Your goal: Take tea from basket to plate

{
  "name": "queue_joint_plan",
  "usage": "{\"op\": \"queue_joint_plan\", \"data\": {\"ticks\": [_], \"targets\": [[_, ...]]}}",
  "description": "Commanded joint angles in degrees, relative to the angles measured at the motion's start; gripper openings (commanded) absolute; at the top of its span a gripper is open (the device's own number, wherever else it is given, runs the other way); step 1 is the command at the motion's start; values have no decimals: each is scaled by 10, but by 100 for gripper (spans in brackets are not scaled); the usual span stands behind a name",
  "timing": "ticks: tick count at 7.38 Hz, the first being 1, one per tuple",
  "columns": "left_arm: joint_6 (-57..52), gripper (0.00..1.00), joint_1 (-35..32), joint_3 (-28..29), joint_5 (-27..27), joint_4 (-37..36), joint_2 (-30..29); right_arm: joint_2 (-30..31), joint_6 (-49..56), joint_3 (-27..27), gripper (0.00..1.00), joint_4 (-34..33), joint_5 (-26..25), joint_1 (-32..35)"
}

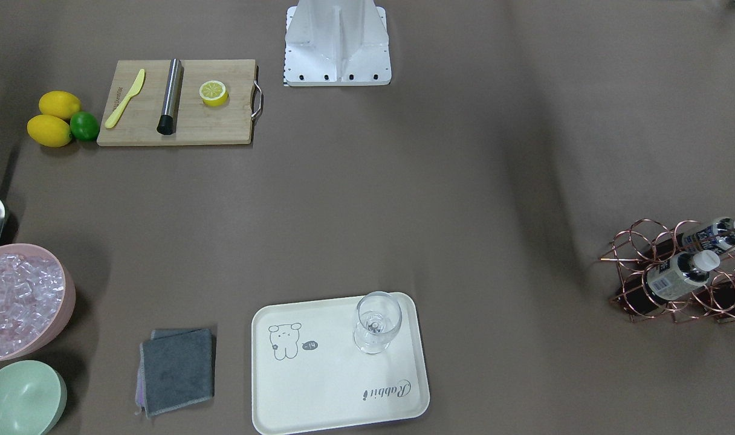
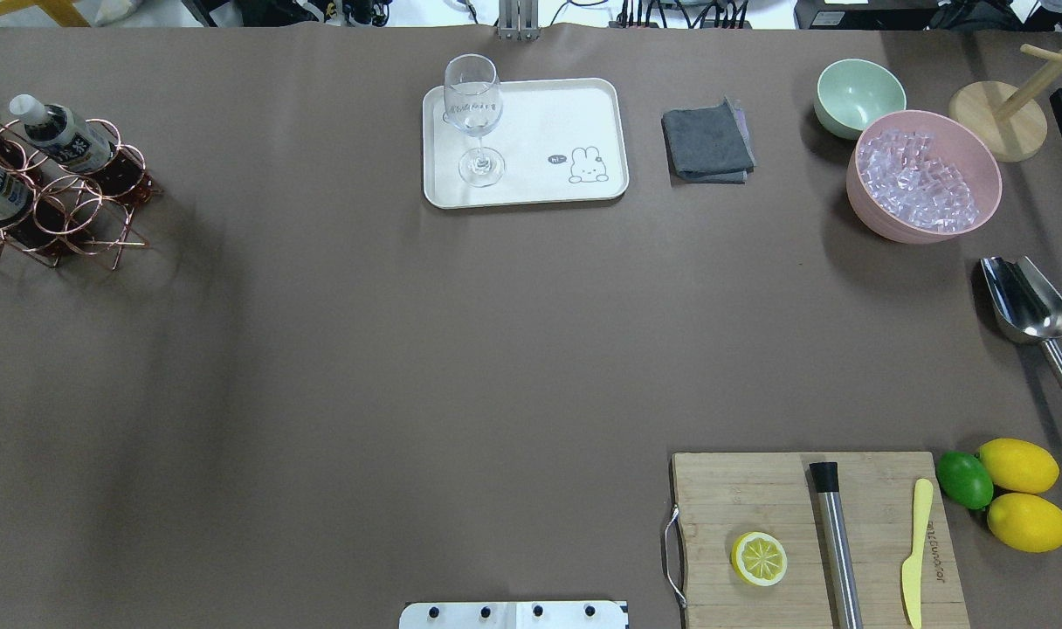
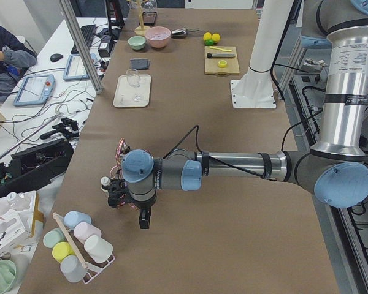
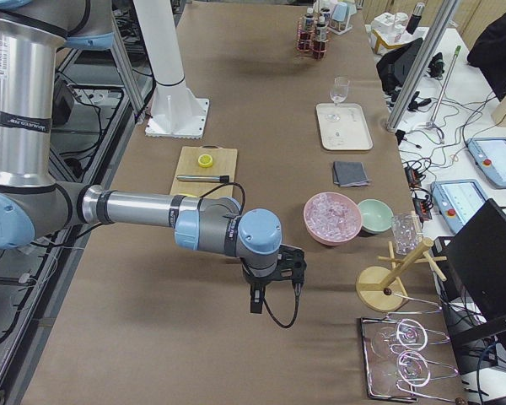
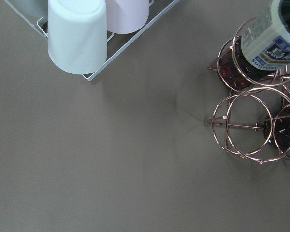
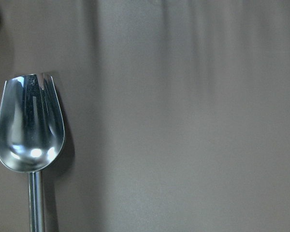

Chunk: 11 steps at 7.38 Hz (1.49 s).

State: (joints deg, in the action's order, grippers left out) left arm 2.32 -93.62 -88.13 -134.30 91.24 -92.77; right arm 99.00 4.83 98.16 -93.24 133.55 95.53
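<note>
Tea: three small tea bottles [image 1: 680, 276], dark red-brown with white caps, all standing upright in the basket [image 5: 230, 125].
Basket: copper wire thing, way out at my 10 o'clock, right by the left end of the surface [image 2: 409, 349].
Plate: cream plate [image 1: 337, 386] with the little rabbit drawing, at my 12 o'clock and well apart from the basket. No tea on it yet.
Glass: stemmed glass [image 1: 376, 320] stands upright on the plate, at its 9 o'clock end.
Left hand: my left hand [image 3: 118, 195] hangs over the surface just beside the basket. Honestly can't tell if the fingers are wide or narrow.
Right hand: my right hand [image 4: 292, 268] is out at my 2 o'clock, over the metal scoop [image 6: 30, 125] and near the pink bowl of ice [image 2: 924, 175]. Same deal, can't tell its spread.
</note>
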Motion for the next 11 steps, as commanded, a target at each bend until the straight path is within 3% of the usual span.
{"op": "queue_joint_plan", "data": {"ticks": [1, 3, 5, 8, 11], "targets": [[-2, 98, -1, -12, 1, 1, 1, 1, 0, 0, 100, 0, -1, 0], [-85, 98, -2, -15, 1, -4, -1, -2, 0, -3, 100, 0, -2, -1], [-128, 98, 2, -37, 9, -66, -52, 1, 0, 3, 100, 1, -1, -1], [-308, 98, 5, -46, 30, -129, -120, 1, -1, 35, 100, 1, -11, -2], [-495, 98, 28, -83, 26, -136, -131, 1, 0, 36, 100, 2, -11, -3]]}}
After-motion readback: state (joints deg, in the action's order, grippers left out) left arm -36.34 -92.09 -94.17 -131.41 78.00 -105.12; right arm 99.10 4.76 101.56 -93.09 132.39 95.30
